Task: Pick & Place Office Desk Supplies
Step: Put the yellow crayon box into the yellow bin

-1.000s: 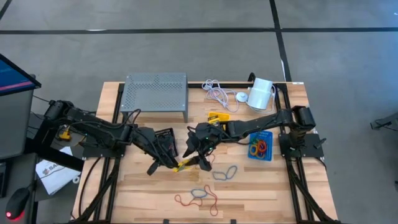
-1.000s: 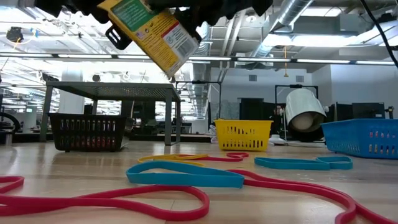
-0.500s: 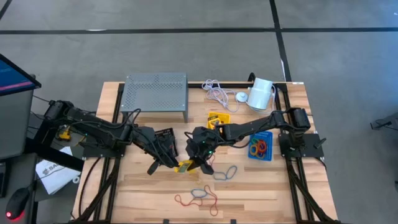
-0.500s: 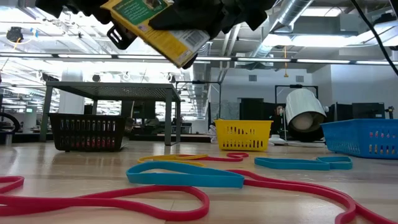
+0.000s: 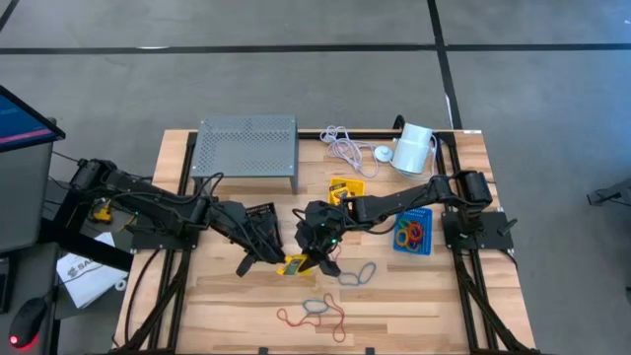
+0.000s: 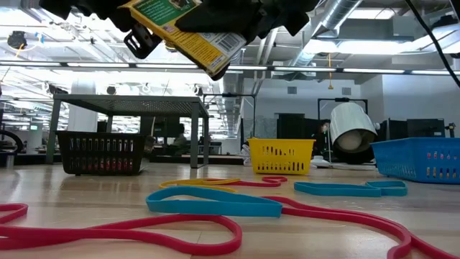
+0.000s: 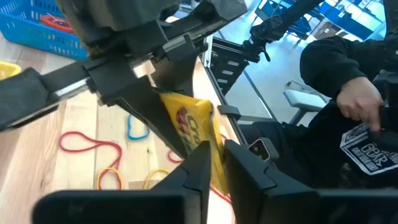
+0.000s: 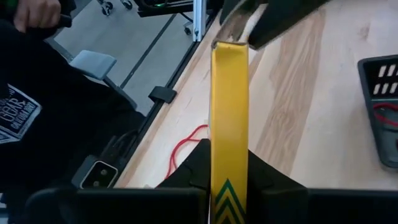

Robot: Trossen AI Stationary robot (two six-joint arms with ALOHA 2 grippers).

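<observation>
A yellow-green crayon box [image 5: 294, 264] hangs above the table's middle, between both grippers; the low view shows this box [image 6: 190, 29] tilted, high over the boards. My left gripper [image 5: 274, 258] is shut on its left end. My right gripper [image 5: 314, 258] is shut on its right end. Coloured rubber bands [image 5: 357, 273] lie flat on the wood near the front. Black bin [image 5: 261, 219], yellow bin [image 5: 345, 187] and blue bin [image 5: 412, 233] stand behind the grippers. My left gripper pinches one end of the crayon box [image 7: 216, 155] between its two fingers, coming from the table's left and slanting down. The box is clear of the table and tilted. My right gripper pinches the box's other end [image 8: 229, 177] by its two broad faces, the narrow yellow edge showing between the fingers. It comes from the table's right, along the box, which reaches away to the left gripper's fingers [image 8: 234, 20].
A grey perforated stand [image 5: 246, 148] is at the far left, a white cable [image 5: 343, 148] and a white cylinder [image 5: 414, 148] at the far right. Red and blue bands [image 5: 315, 311] lie near the front edge. A person in dark clothes [image 7: 348, 106] is at the table's near side.
My right gripper has moved toward the near edge and the left gripper and has shut on the crayon box's free end. The box, held up throughout by the left gripper, has tipped from steeply slanted to nearer level.
</observation>
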